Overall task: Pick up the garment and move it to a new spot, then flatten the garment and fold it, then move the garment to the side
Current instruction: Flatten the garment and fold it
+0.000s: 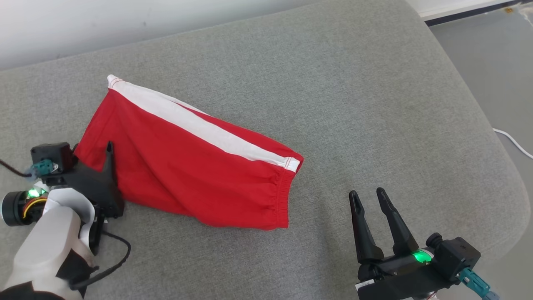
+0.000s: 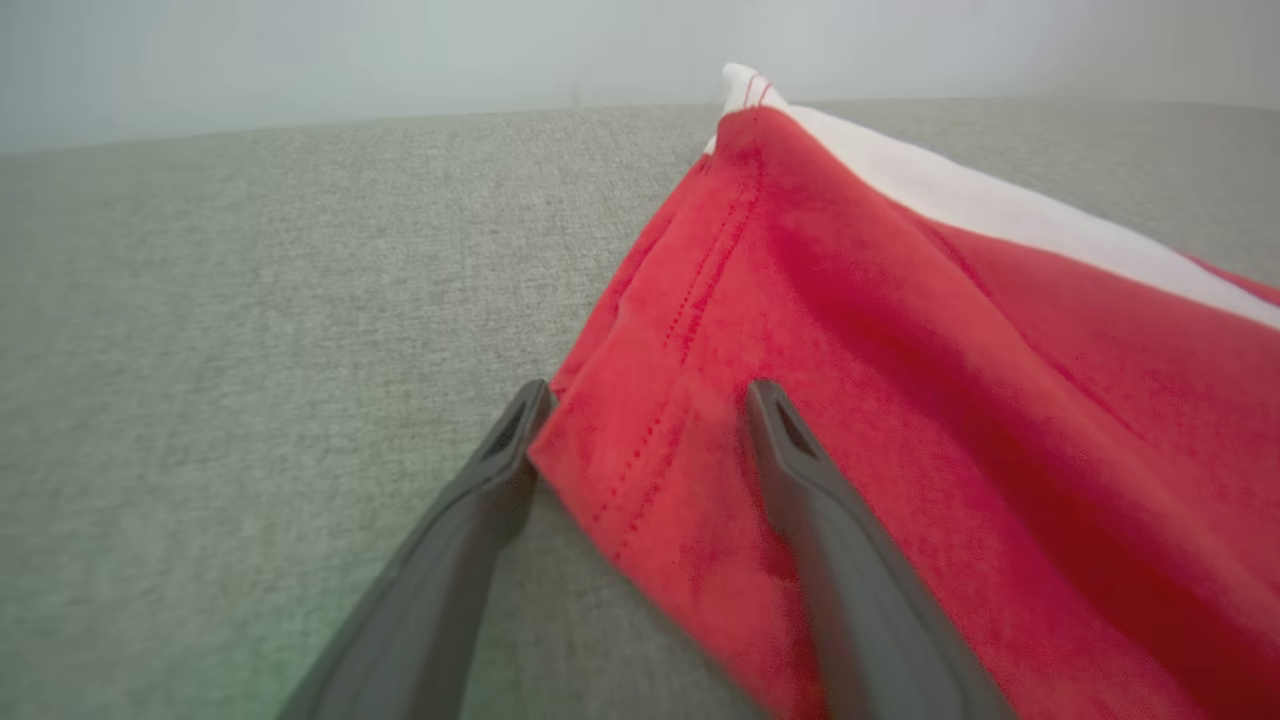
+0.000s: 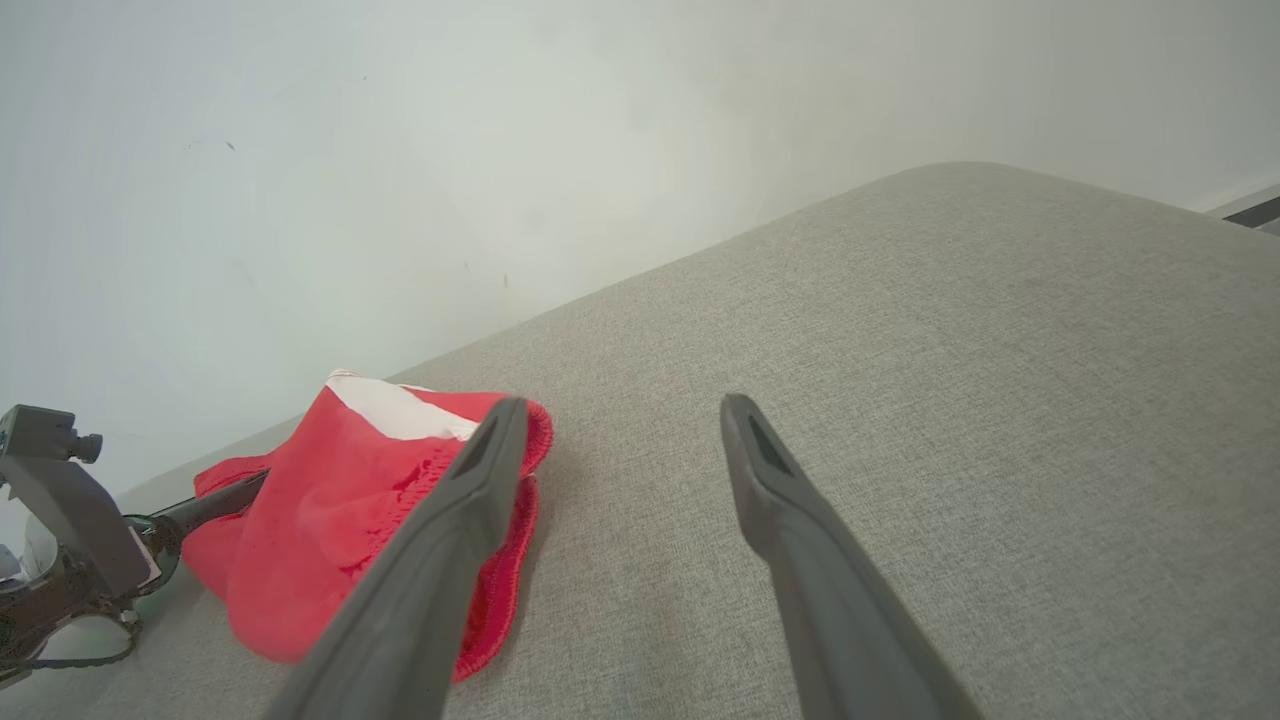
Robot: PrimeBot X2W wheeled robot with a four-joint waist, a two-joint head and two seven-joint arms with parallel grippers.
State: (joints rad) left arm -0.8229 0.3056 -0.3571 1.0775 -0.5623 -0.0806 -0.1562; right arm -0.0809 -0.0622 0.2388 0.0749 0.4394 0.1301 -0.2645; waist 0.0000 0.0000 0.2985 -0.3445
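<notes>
The left gripper [image 2: 650, 400] has its fingers wide astride a hemmed corner of the red, white-banded garment [image 1: 187, 166], apparently about to pick it up; next they must close on it. The right gripper [image 1: 367, 192] stands wide and empty, the gathered hem near its fingertips. No writing legible

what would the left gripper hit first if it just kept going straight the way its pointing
The red fabric garment with a white stripe: its stitched edge lies between the open fingers of the left gripper, so going on would likely push into the cloth on the grey fabric cushion.
</notes>
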